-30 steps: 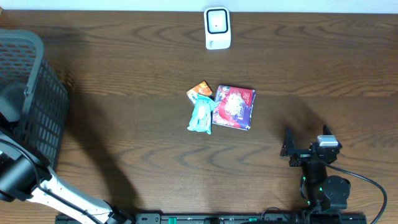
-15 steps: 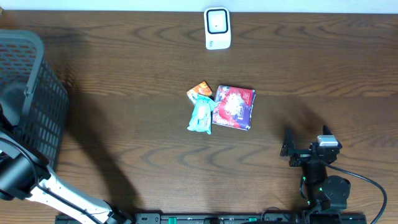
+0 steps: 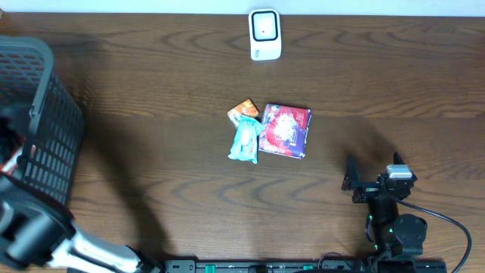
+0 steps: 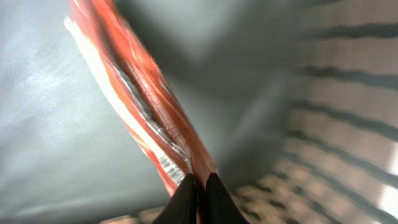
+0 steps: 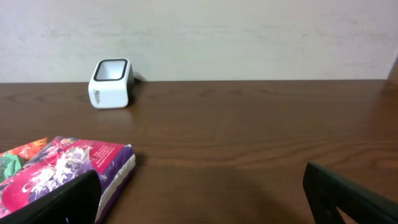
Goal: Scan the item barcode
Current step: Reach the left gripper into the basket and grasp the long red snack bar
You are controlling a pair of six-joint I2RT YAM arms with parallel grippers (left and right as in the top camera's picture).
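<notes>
Though blurred, left end effector (image 4: 198, 193) inside basket (image 3: 34, 114).

Overhead: top-down over whole surface (image 3: 151, 91). R wrist: low, level, sharing scanner (image 5: 111, 83). L wrist: close-up inside basket (image 4: 348, 112).

Wooden table (image 3: 159, 83) with scanner (image 3: 264, 34), basket (image 3: 53, 133) and cluster of packets (image 3: 282, 130).

table (image 3: 151, 98): dark brown wood grain, soft shadows | wall (image 5: 249, 37): pale, plain, behind far edge
</notes>
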